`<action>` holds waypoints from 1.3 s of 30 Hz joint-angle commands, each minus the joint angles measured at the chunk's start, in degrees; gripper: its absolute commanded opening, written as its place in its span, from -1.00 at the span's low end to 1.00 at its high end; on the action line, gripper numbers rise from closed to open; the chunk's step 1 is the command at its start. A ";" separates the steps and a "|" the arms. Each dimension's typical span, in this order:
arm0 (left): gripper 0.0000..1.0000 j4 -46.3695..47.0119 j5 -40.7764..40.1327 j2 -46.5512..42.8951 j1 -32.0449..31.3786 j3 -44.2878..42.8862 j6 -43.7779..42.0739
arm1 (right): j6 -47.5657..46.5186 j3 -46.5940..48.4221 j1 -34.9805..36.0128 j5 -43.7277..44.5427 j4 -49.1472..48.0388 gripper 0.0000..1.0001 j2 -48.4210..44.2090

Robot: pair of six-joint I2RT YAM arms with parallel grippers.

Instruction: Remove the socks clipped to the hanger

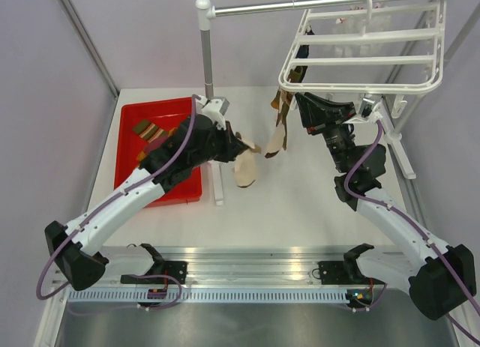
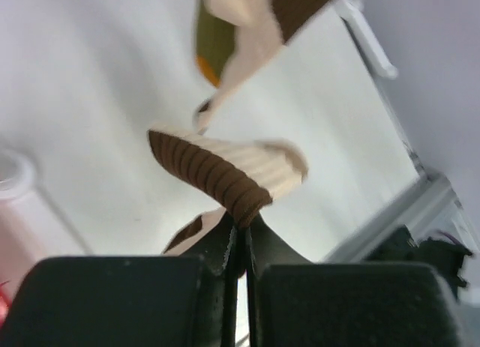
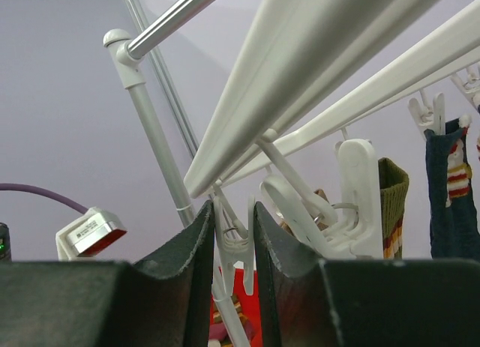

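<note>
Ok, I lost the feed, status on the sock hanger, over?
Left gripper shut on brown-and-cream sock. Right gripper pinching white clip under hanger. Olive sock, navy sock clipped. Pole stand beside left wrist.

One hanger (image 1: 360,60), one tray (image 1: 131,111), perhaps seven socks (image 1: 245,169)

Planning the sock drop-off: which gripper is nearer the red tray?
Left. The left gripper, shut on a brown-and-cream sock, is just right of the red tray; the right gripper is farther right, up under the hanger with its jaws around a clip.
</note>
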State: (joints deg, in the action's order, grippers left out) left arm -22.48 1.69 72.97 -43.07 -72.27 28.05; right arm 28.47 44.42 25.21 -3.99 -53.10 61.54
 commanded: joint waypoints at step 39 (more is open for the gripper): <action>0.66 12.98 -5.63 -14.86 25.96 15.66 1.14 | -5.35 3.74 -0.34 0.65 14.43 -0.98 -6.96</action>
State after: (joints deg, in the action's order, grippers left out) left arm -17.04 -5.48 61.69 -9.98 -58.33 31.55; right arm 23.99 45.93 25.21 -3.97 -39.40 55.40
